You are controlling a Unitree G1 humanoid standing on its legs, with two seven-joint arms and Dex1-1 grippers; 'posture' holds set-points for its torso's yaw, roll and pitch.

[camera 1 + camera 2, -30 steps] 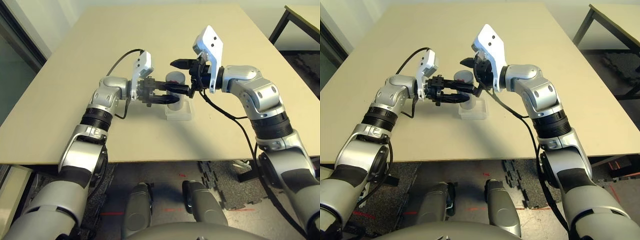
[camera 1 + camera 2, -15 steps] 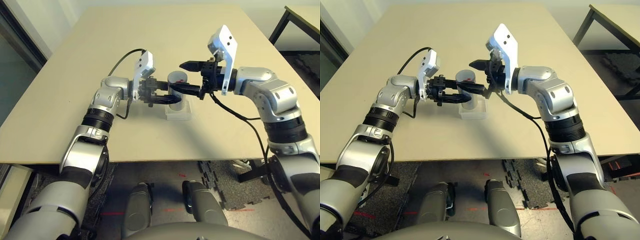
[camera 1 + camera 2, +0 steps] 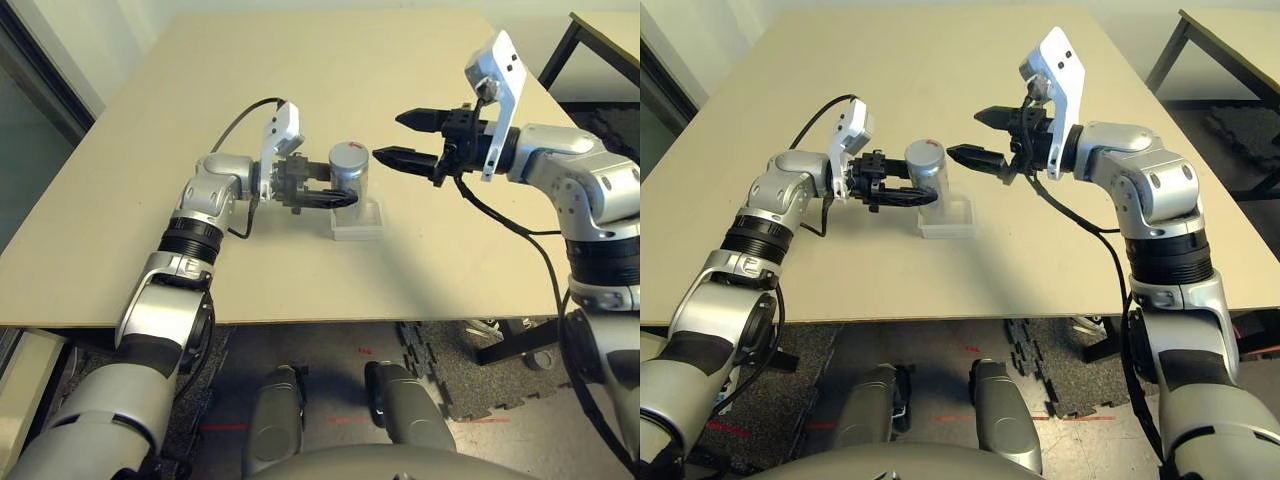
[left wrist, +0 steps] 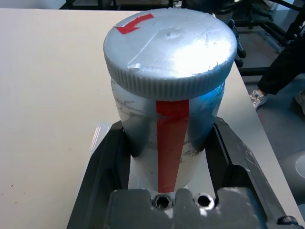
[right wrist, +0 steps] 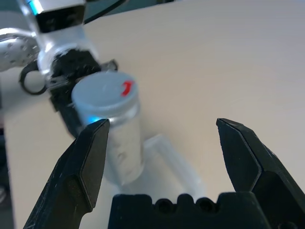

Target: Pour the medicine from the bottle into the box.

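My left gripper (image 3: 335, 195) is shut on the bottle (image 3: 348, 170), a silvery-grey cylinder held upright by its lower body. Its ribbed grey cap (image 4: 169, 43) is on, with a red arrow on top, and a red stripe runs down the bottle's (image 4: 171, 143) side. The clear box (image 3: 357, 222) lies on the table just below and in front of the bottle; I cannot tell whether they touch. My right gripper (image 3: 387, 135) hangs open to the right of the bottle, a short gap away, fingers pointing at it. In the right wrist view the bottle (image 5: 112, 109) and box (image 5: 178, 167) lie beyond the open fingers (image 5: 90, 157).
The beige table (image 3: 300, 80) stretches wide behind and to both sides. A second table (image 3: 605, 30) stands at the back right. Past the table's right edge, a person's dark clothing (image 4: 290, 62) shows.
My right gripper has drawn back to the right, from over the bottle's top to a gap beside it, staying open. The left gripper still holds the bottle in place.
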